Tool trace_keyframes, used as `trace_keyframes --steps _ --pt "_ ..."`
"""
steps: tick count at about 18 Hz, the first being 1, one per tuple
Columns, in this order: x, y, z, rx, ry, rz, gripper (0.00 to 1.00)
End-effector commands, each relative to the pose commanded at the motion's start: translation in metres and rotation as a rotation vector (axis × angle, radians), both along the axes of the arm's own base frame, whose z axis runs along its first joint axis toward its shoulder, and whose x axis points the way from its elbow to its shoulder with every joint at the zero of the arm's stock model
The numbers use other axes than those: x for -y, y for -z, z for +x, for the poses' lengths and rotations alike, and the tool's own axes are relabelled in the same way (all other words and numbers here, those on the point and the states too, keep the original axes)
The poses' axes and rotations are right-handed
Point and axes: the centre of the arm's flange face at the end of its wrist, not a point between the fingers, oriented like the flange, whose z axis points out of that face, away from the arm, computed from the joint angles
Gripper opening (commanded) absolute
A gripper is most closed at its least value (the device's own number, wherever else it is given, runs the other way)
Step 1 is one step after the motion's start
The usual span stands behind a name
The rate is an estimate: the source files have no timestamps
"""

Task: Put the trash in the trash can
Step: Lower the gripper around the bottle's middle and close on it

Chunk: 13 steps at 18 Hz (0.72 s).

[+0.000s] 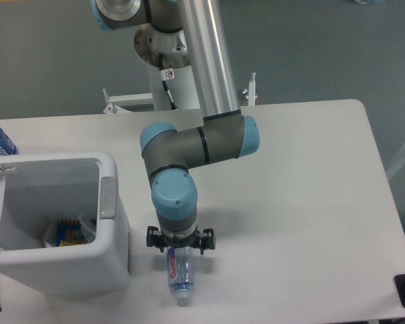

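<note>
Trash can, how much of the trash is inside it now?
Something small already lies in the trash can. The bottle is still on the table beside it, right under the hand; the hand does not grip it yet. Left: lifting the bottle and dropping it in.

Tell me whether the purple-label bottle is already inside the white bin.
No, the bottle lies on the table beside the bin, under the gripper.

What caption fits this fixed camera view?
UR5e gripper directly over a clear plastic bottle lying on the table, beside the open white trash can.
</note>
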Motion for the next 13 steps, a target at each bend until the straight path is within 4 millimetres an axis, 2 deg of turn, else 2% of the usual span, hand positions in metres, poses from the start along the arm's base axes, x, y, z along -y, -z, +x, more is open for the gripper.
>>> trace_keyframes --steps 4,7,9,13 --pt "0.0007 0.0015 -0.0004 -0.005 -0.003 -0.006 0.98" --pt "0.0008 0.0025 -0.0006 -0.005 -0.007 -0.008 0.92" --pt "0.0009 0.0027 -0.0005 -0.004 -0.007 -0.009 0.82" --pt "0.0008 0.0015 -0.0005 -0.006 -0.007 -0.007 0.74"
